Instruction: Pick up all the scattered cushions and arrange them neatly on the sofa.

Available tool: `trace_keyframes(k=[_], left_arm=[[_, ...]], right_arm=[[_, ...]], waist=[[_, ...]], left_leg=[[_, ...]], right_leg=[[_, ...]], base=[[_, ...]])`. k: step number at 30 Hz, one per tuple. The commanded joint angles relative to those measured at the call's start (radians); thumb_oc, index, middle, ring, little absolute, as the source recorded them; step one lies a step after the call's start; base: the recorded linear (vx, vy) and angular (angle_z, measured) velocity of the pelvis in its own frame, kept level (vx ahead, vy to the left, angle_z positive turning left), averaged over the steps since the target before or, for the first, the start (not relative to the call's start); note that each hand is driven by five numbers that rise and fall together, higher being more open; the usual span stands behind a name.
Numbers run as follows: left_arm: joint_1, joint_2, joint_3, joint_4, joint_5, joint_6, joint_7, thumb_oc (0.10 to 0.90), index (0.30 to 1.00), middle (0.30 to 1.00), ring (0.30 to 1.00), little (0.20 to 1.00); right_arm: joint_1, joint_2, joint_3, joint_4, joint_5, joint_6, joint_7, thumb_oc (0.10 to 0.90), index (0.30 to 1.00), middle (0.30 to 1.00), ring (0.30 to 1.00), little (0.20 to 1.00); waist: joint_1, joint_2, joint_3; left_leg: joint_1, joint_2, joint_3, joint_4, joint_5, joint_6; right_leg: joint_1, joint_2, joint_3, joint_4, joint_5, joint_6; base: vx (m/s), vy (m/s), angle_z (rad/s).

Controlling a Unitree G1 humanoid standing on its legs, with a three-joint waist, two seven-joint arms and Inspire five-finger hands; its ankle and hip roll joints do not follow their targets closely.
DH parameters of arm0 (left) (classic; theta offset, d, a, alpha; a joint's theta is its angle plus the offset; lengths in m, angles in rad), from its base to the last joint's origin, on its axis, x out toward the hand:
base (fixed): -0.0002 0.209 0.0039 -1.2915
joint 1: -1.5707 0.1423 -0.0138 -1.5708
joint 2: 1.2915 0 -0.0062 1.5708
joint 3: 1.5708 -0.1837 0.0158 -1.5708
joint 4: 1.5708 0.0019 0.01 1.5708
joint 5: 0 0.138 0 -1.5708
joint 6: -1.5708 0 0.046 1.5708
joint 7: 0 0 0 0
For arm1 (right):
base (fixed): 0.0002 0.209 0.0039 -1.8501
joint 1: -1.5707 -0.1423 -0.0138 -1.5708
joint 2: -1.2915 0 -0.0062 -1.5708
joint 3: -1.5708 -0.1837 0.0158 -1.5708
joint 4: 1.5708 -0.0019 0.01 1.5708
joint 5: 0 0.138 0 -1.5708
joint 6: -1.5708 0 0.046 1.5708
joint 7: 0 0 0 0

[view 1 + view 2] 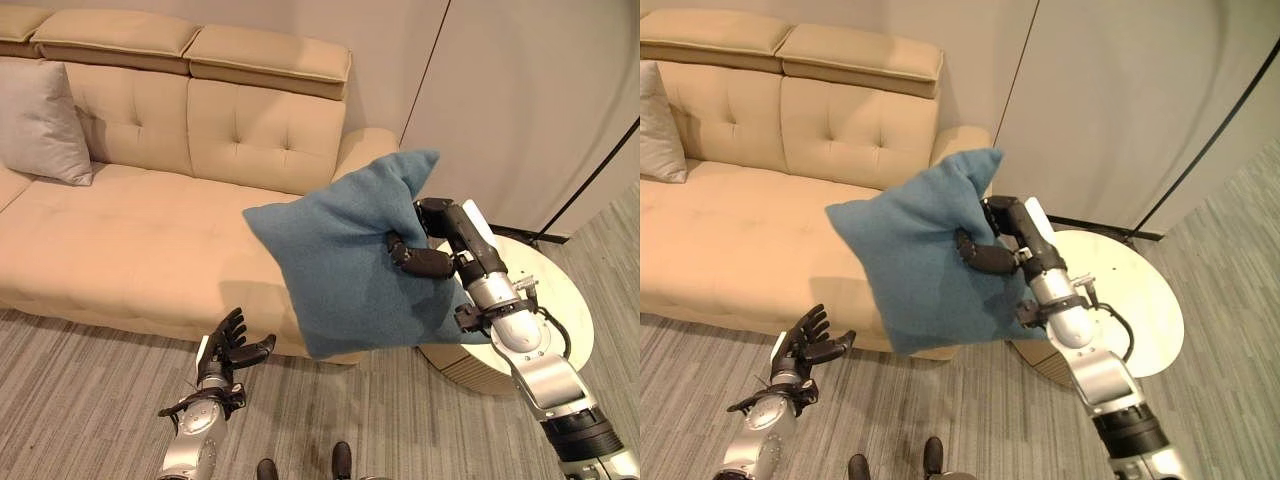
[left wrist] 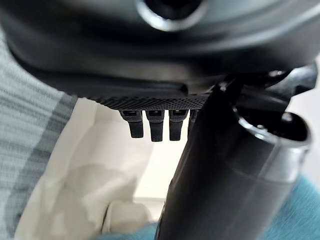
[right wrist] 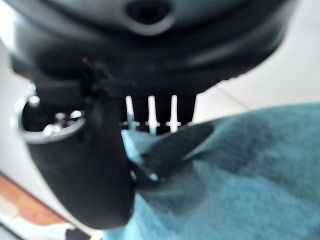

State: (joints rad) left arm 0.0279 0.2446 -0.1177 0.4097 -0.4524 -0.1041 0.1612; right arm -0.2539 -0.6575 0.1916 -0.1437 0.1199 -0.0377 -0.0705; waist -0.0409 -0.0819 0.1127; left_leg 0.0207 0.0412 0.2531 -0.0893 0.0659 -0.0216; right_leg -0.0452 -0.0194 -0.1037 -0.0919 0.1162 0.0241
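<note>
A blue cushion (image 1: 350, 270) hangs in the air in front of the beige sofa's (image 1: 150, 230) right end. My right hand (image 1: 425, 255) is shut on the cushion's right edge, thumb on the front face and fingers behind; the right wrist view shows the blue fabric (image 3: 240, 175) pinched against my thumb. A grey cushion (image 1: 40, 120) leans upright against the sofa's backrest at the far left. My left hand (image 1: 228, 350) is high over the carpet before the sofa's front edge, fingers spread and holding nothing.
A round cream side table (image 1: 560, 320) stands right of the sofa, under my right arm. Grey striped carpet (image 1: 90, 400) covers the floor. A pale wall panel (image 1: 520, 100) rises behind the table. The sofa seat between the cushions is bare.
</note>
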Motion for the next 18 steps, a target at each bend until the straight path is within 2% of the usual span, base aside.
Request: trace_keyframes(k=[1, 8, 15, 16, 17, 18], left_arm=[[-0.059, 0.045, -0.047, -0.049, -0.031, -0.109, -0.020, 0.800, 0.900, 0.900, 0.900, 0.900], [-0.105, 0.060, -0.091, -0.115, -0.036, -0.115, -0.054, 0.800, 0.900, 0.900, 0.900, 0.900], [-0.165, 0.049, -0.143, -0.212, -0.084, -0.124, -0.086, 0.800, 0.900, 0.900, 0.900, 0.900], [-0.172, 0.041, -0.155, -0.223, -0.092, -0.125, -0.090, 0.723, 0.785, 0.785, 0.785, 0.785], [-0.187, 0.026, -0.182, -0.235, -0.102, -0.122, -0.094, 0.400, 0.300, 0.300, 0.300, 0.300], [-0.187, 0.026, -0.182, -0.234, -0.102, -0.122, -0.094, 0.400, 0.300, 0.300, 0.300, 0.300]], right_arm=[[-0.263, 0.055, -0.077, -0.157, 0.115, -0.250, -0.079, 0.400, 0.300, 0.300, 0.300, 0.300], [-0.284, 0.108, -0.040, -0.225, 0.177, -0.270, -0.027, 0.400, 0.300, 0.300, 0.300, 0.300], [-0.296, 0.149, 0.017, -0.218, 0.115, -0.250, -0.009, 0.400, 0.300, 0.300, 0.300, 0.300], [-0.292, 0.161, 0.023, -0.213, 0.107, -0.247, -0.008, 0.400, 0.300, 0.300, 0.300, 0.300], [-0.285, 0.178, 0.031, -0.202, 0.092, -0.243, -0.012, 0.400, 0.300, 0.300, 0.300, 0.300], [-0.285, 0.178, 0.031, -0.202, 0.091, -0.243, -0.012, 0.400, 0.300, 0.300, 0.300, 0.300]], waist=[[0.003, -0.043, -0.214], [-0.010, -0.033, -0.224], [-0.019, -0.015, -0.228], [-0.019, -0.014, -0.227], [-0.020, -0.012, -0.226], [-0.020, -0.011, -0.225]], left_leg=[[0.016, 0.003, -0.002, 0.002, -0.093, -0.040], [0.017, 0.003, 0.006, 0.002, -0.096, -0.040], [0.027, 0.001, 0.009, 0.002, -0.103, -0.038], [0.028, 0.001, 0.009, 0.002, -0.103, -0.037], [0.030, 0.000, 0.007, 0.002, -0.104, -0.036], [0.030, 0.000, 0.007, 0.002, -0.104, -0.036]], right_leg=[[0.032, -0.049, -0.029, 0.018, -0.065, 0.149], [0.028, -0.051, -0.021, 0.016, -0.063, 0.150], [0.036, -0.058, -0.021, 0.015, -0.066, 0.150], [0.037, -0.059, -0.022, 0.015, -0.066, 0.150], [0.039, -0.060, -0.023, 0.016, -0.067, 0.149], [0.040, -0.060, -0.023, 0.016, -0.067, 0.149]], base=[[0.00, 0.000, 0.00], [0.00, 0.001, 0.00], [0.00, 0.001, 0.00], [0.00, 0.000, 0.00], [0.00, -0.008, -0.03], [0.00, 0.000, 0.00]])
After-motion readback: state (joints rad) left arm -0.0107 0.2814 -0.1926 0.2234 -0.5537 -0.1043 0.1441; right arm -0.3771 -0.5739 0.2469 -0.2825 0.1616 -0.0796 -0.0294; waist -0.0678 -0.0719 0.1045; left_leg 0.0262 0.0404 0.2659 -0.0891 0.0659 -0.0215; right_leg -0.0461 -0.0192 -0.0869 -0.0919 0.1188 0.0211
